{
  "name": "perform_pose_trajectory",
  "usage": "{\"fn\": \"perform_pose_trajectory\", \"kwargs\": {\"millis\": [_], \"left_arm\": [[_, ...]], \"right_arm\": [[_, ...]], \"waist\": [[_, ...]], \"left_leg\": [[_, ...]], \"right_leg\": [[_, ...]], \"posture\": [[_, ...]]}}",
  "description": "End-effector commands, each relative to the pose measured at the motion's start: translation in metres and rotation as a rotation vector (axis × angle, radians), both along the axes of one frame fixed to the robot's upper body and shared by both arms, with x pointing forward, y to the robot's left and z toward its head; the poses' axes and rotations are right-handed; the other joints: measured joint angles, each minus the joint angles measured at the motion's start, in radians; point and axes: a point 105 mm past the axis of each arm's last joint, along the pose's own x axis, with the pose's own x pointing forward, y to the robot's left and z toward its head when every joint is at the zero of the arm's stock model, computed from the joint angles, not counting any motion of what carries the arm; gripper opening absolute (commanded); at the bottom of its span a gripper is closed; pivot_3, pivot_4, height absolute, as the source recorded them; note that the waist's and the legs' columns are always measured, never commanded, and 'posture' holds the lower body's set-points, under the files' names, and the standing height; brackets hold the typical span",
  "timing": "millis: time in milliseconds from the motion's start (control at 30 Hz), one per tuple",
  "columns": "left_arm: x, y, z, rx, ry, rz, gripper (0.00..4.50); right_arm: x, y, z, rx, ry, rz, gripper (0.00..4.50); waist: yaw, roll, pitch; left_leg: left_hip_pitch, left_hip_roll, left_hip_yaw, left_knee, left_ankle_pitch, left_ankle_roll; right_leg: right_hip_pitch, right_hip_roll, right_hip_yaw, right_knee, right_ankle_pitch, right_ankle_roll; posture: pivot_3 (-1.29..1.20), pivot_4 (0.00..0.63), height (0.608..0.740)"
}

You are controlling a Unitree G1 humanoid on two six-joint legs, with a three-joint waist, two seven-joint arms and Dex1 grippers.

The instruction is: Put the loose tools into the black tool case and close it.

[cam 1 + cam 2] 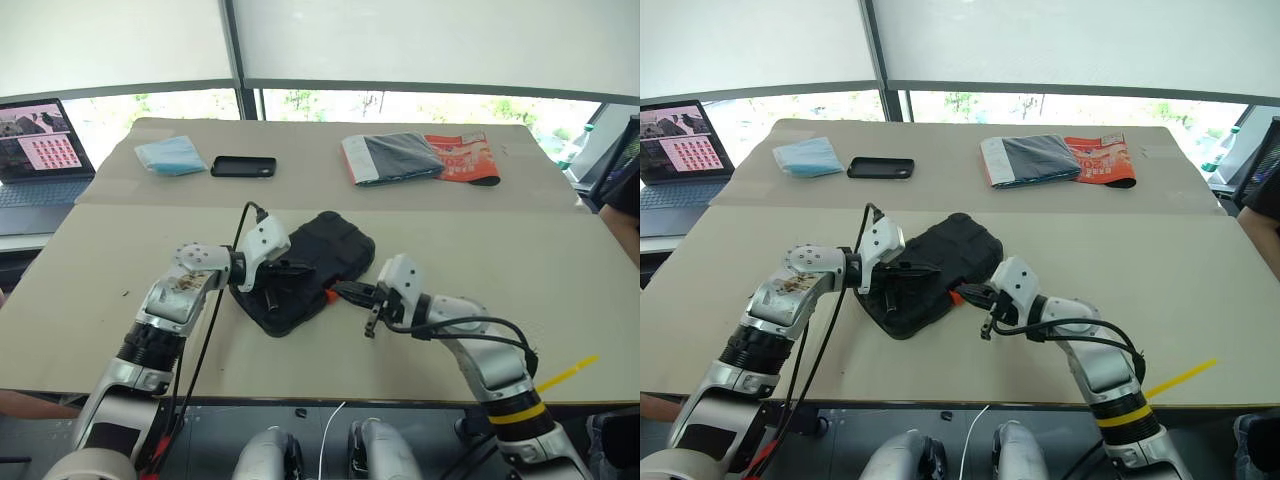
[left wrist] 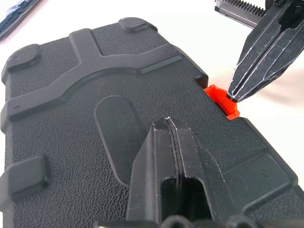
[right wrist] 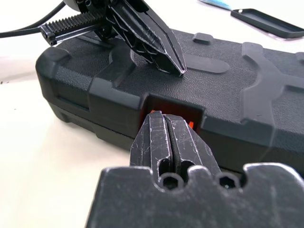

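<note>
The black tool case [image 1: 305,268] is lying lid-up and closed on the desk [image 1: 480,250], sitting between the two hands, with the left hand [image 2: 167,124], fingers pinched together and holding nothing, pressing on the lid. The right hand [image 3: 164,124], also pinched shut and empty, is pushing its tips against the orange latch [image 2: 222,99] on the case's front edge. This looks like the final latching step; the next move likely calls for a firm inward press, with bare desk lying open around both hands.

A phone [image 1: 243,166], blue cloth [image 1: 170,155], folded grey-and-orange packet [image 1: 415,158] and open laptop [image 1: 40,152] sit apart.
</note>
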Motion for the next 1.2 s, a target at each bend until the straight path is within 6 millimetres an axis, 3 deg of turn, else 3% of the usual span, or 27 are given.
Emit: {"fn": "perform_pose_trajectory", "kwargs": {"millis": [33, 267, 433, 600, 800, 867, 900, 967, 1033, 1067, 1200], "left_arm": [[-0.008, 0.019, -0.047, 0.084, 0.162, 0.061, 0.04], [-0.008, 0.016, -0.046, 0.072, 0.157, 0.053, 0.04], [-0.009, 0.018, -0.047, 0.072, 0.160, 0.052, 0.04], [-0.011, 0.022, -0.045, 0.037, 0.149, 0.047, 0.04], [-0.013, 0.034, -0.008, -0.206, -0.003, 0.032, 0.04], [-0.019, 0.053, 0.015, -0.300, -0.073, 0.047, 0.00], [-0.022, 0.065, 0.022, -0.311, -0.100, 0.066, 0.54], [-0.031, 0.089, 0.027, -0.286, -0.125, 0.098, 1.08], [-0.039, 0.121, 0.024, -0.225, -0.146, 0.175, 1.89], [-0.042, 0.137, 0.020, -0.177, -0.153, 0.222, 2.05], [-0.045, 0.186, 0.008, -0.074, -0.140, 0.427, 3.57]], "right_arm": [[-0.009, -0.009, 0.012, 0.013, -0.015, 0.018, 0.00], [-0.004, 0.003, -0.014, -0.018, 0.044, 0.010, 0.00], [0.009, 0.015, -0.008, 0.013, -0.002, 0.004, 0.00], [0.009, 0.012, -0.006, 0.013, -0.021, 0.011, 0.00], [-0.005, -0.007, -0.002, 0.015, -0.011, 0.032, 0.00], [-0.014, -0.024, 0.005, 0.012, -0.013, 0.035, 0.46], [-0.018, -0.034, 0.007, -0.009, -0.027, 0.032, 0.64], [-0.024, -0.055, 0.010, -0.045, -0.046, 0.012, 1.29], [-0.026, -0.078, 0.013, -0.088, -0.094, -0.033, 2.08], [-0.028, -0.088, 0.013, -0.108, -0.112, -0.042, 2.22], [-0.038, -0.114, 0.014, -0.122, -0.198, -0.020, 3.73]], "waist": [[-0.001, 0.000, -0.001], [-0.002, 0.000, -0.002], [-0.001, 0.000, -0.002], [-0.005, 0.000, -0.002], [-0.004, 0.000, -0.002], [-0.004, 0.000, -0.002], [-0.005, -0.001, -0.002], [-0.005, -0.003, 0.000], [-0.004, -0.003, 0.000], [-0.002, -0.004, 0.001], [0.012, -0.006, 0.003]], "left_leg": [[0.000, 0.000, 0.000, 0.000, 0.000, 0.001], [0.003, 0.000, 0.000, -0.005, -0.002, 0.002], [0.004, 0.000, 0.000, -0.006, -0.001, 0.000], [0.006, 0.000, 0.001, -0.009, 0.000, -0.001], [0.008, 0.000, 0.001, -0.015, 0.002, -0.005], [0.007, 0.000, 0.000, -0.016, 0.004, -0.008], [0.007, 0.000, 0.000, -0.016, 0.005, -0.010], [0.006, 0.001, 0.000, -0.016, 0.005, -0.011], [0.005, 0.001, 0.000, -0.016, 0.005, -0.011], [0.004, 0.001, 0.000, -0.016, 0.002, -0.006], [0.004, 0.001, -0.001, -0.016, -0.004, -0.011]], "right_leg": [[0.000, 0.000, 0.000, 0.000, 0.000, 0.000], [0.001, 0.000, 0.000, -0.001, 0.000, -0.001], [0.001, 0.000, 0.000, -0.001, -0.001, -0.001], [0.001, 0.001, 0.000, -0.001, -0.001, -0.001], [0.001, 0.000, 0.001, -0.001, -0.004, -0.007], [0.000, 0.000, 0.001, 0.000, -0.005, -0.009], [-0.001, 0.000, 0.001, 0.000, -0.006, -0.010], [-0.002, 0.001, 0.001, 0.000, -0.006, -0.010], [-0.003, 0.001, 0.000, -0.001, -0.006, -0.010], [-0.003, 0.001, -0.001, -0.002, -0.006, -0.010], [-0.002, -0.001, -0.003, -0.004, -0.006, -0.010]], "posture": [[0.00, 0.150, 0.740], [0.00, 0.150, 0.740], [0.00, 0.150, 0.740], [0.00, 0.150, 0.740], [0.00, 0.150, 0.740], [0.00, 0.150, 0.740], [0.00, 0.150, 0.740], [0.00, 0.150, 0.740], [0.00, 0.150, 0.740], [0.00, 0.150, 0.740], [0.00, 0.150, 0.740]]}}
